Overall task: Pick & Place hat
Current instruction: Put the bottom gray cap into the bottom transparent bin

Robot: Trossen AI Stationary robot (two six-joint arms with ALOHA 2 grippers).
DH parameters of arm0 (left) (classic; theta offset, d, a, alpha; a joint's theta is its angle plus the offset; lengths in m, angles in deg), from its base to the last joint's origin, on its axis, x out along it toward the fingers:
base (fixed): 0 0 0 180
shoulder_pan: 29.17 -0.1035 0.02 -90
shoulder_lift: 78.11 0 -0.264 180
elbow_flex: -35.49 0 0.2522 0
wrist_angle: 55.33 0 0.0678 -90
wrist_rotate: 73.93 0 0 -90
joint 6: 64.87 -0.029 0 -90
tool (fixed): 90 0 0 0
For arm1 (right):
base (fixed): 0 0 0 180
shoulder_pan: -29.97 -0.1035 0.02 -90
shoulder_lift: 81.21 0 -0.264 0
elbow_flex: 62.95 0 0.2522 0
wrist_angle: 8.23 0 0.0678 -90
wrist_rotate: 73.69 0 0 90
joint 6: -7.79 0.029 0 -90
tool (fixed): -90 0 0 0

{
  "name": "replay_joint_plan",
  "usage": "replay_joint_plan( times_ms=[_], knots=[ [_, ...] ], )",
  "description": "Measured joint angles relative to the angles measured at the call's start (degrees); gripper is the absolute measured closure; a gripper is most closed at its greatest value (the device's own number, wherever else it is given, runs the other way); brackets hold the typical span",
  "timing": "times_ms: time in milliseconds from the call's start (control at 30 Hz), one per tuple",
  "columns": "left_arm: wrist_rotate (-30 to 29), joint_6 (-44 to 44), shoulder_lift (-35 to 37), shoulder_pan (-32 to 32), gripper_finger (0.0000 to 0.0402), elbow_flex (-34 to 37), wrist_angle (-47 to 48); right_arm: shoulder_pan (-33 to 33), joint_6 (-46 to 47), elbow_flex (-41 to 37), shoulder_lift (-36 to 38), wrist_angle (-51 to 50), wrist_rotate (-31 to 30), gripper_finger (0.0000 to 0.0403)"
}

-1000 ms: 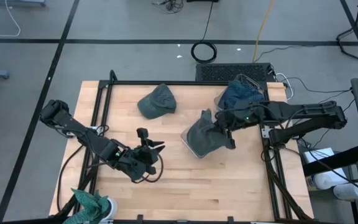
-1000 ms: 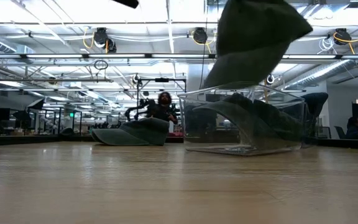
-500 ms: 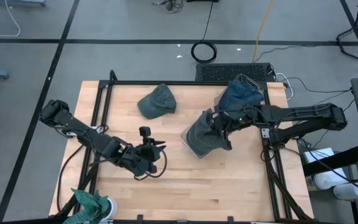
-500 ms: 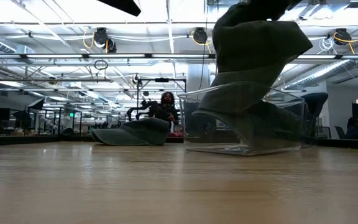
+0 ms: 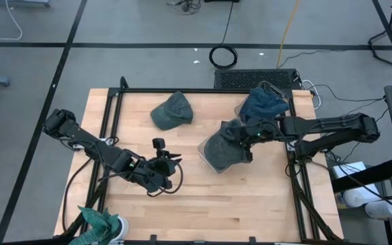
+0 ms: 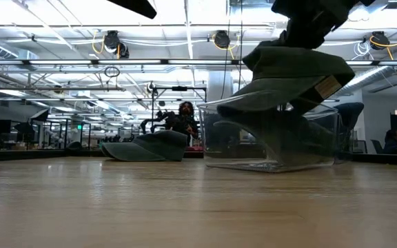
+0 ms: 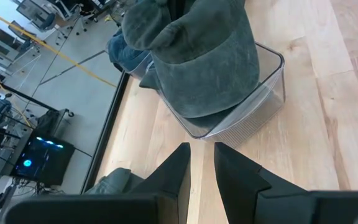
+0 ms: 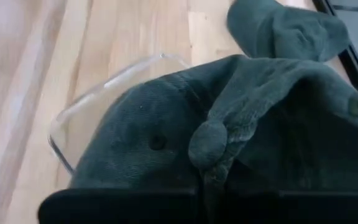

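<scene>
Hat [image 5: 224, 146] hangs from right gripper [image 5: 248, 138], over bin [image 6: 271, 134].

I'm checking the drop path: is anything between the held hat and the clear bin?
Nothing visible. The right gripper holds the grey hat directly over the clear bin, partly inside its rim already.

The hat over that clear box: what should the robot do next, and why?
Probably lower a little more, then let go. The right end effector is shut on the hat, which sits partly inside the clear box but bulges above its rim.
</scene>
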Motion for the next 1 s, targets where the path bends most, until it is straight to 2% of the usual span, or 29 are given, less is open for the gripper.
replay_joint_plan(
  times_ms=[200, 400, 467, 600, 767, 833, 1000],
  knots=[
    [-0.01, 0.17, 0.0, 0.0, 0.0321, 0.0, 0.0, 0.0, -4.01, 0.0, -1.13, -1.07, -0.14, 0.0403],
    [-0.02, 0.17, 0.0, 0.0, 0.0321, 0.0, -0.01, 0.19, -5.8, 0.0, -5.29, -2.55, -0.4, 0.0403],
    [-0.02, 0.17, 0.0, 0.0, 0.0321, 0.0, -0.01, 0.28, -6.96, 0.0, -7.44, -2.39, -3.28, 0.0403],
    [0.0, 0.42, 0.0, 0.0, 0.0321, 0.0, 0.01, 0.31, -10.78, 0.02, -11.11, -2.45, -13.49, 0.0403],
    [-0.02, 0.44, 0.0, 0.0, 0.0321, 0.0, 0.13, 0.16, -14.77, 0.0, -13.17, -0.58, -20.57, 0.0403],
    [-0.02, 0.5, 0.0, 0.0, 0.0321, 0.0, 0.23, -0.17, -15.03, 0.0, -13.26, 0.23, -22.54, 0.0403],
    [0.0, 1.07, 0.0, 0.0, 0.0321, 0.0, 0.34, -0.74, -13.33, 0.0, -11.98, 3.03, -22.63, 0.0399]
  ],
)
